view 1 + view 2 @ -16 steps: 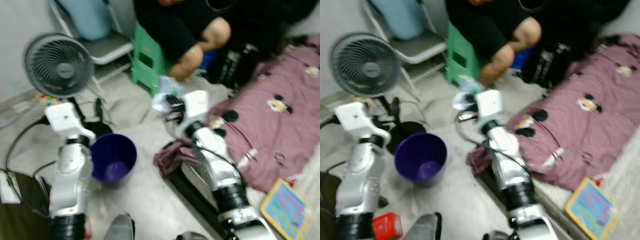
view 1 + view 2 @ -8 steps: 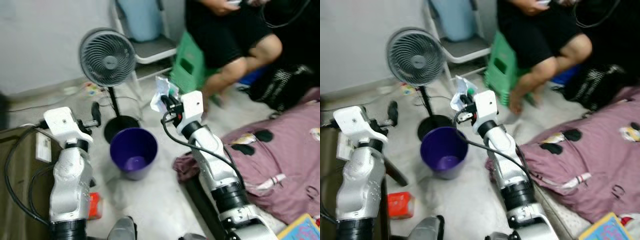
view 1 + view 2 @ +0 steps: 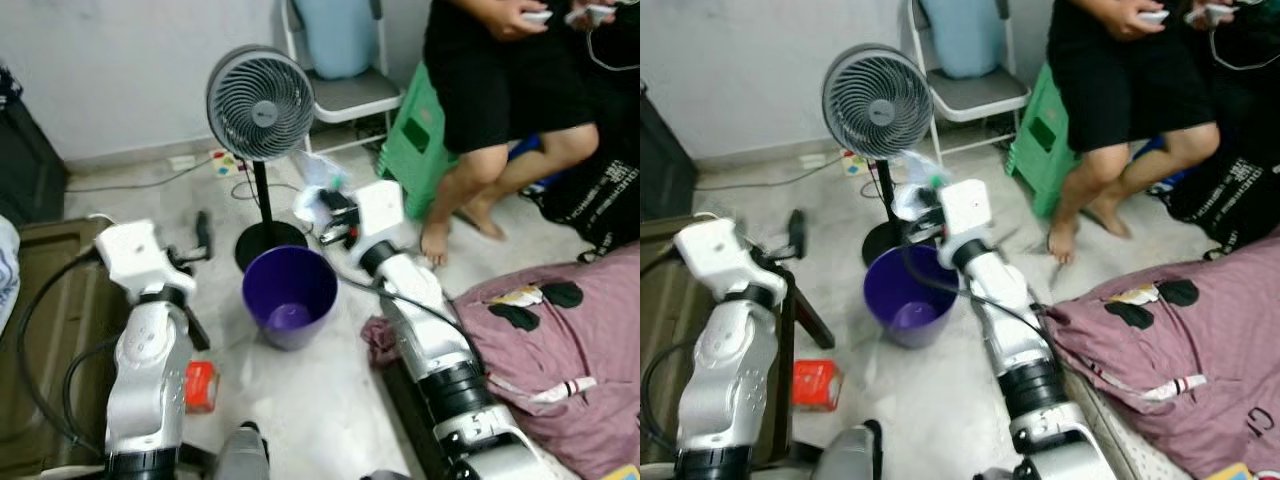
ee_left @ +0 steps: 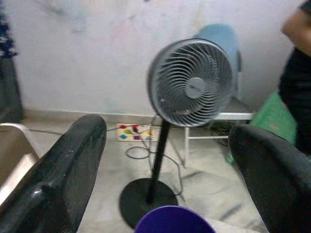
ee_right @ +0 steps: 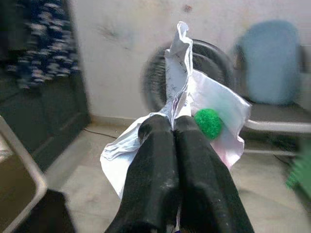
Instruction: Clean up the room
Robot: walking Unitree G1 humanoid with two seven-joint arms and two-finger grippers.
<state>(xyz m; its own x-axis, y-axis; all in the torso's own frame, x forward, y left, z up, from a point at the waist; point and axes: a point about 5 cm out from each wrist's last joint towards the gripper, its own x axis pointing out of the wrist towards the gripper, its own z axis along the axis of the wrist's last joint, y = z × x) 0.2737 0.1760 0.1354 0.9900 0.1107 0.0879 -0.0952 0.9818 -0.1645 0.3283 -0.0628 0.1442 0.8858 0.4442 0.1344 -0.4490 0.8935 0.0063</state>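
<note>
The right gripper (image 3: 336, 212) is clamping its jaws tight on a crumpled white wrapper (image 5: 194, 97) with a green ball (image 5: 208, 122) stuck to it, holding it above the purple bin's (image 3: 290, 296) rim at about 1 o'clock. The left gripper (image 3: 203, 236) is hovering at the bin's 10 o'clock, jaws spread wide with nothing between them. A standing fan (image 3: 259, 103) is rising at 12 o'clock behind the bin; a person (image 3: 500, 90) is sitting at 2 o'clock. A red carton (image 3: 200, 386) is lying on the floor at 8 o'clock.

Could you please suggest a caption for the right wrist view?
Right gripper pinching a crumpled white wrapper with a green ball stuck to it.
</note>
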